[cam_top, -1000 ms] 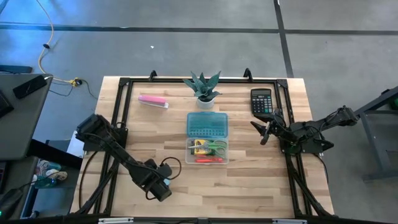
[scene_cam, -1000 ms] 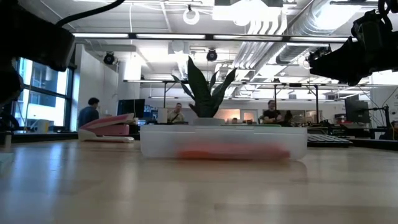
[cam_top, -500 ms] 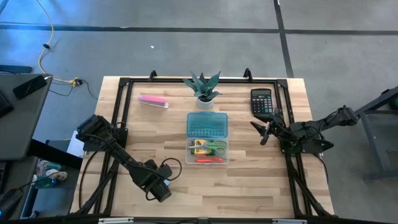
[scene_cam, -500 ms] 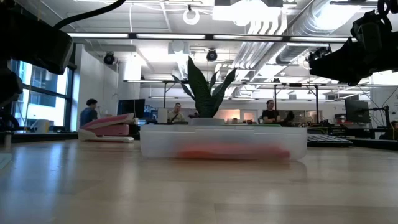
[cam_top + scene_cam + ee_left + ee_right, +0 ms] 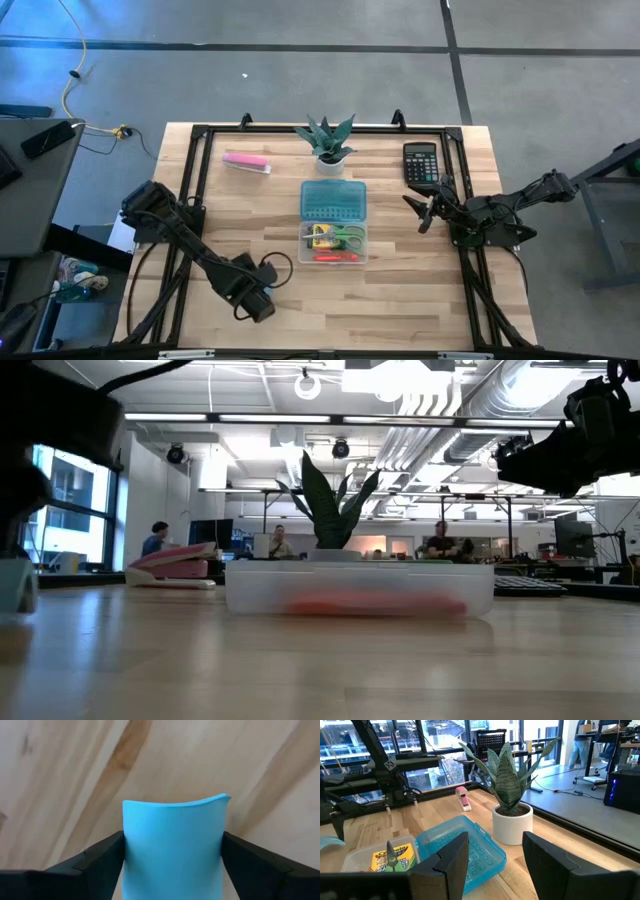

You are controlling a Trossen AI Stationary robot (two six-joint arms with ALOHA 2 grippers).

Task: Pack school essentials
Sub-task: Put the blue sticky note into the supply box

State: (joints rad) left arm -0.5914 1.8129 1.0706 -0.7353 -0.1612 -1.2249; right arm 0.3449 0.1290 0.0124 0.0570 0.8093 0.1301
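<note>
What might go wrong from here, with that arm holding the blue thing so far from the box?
The light-blue notepad is bowed between the left gripper fingers, so it might crease or spring loose on the way.

The open box already holds scissors, a crayon box and a red pen, so the pad may not settle flat.

The open teal lid could be bumped during the drop.

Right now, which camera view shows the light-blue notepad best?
The left wrist view: the notepad fills it, pinched between the left gripper fingers. The high view shows only a blue speck; the low view shows nothing identifiable.
</note>
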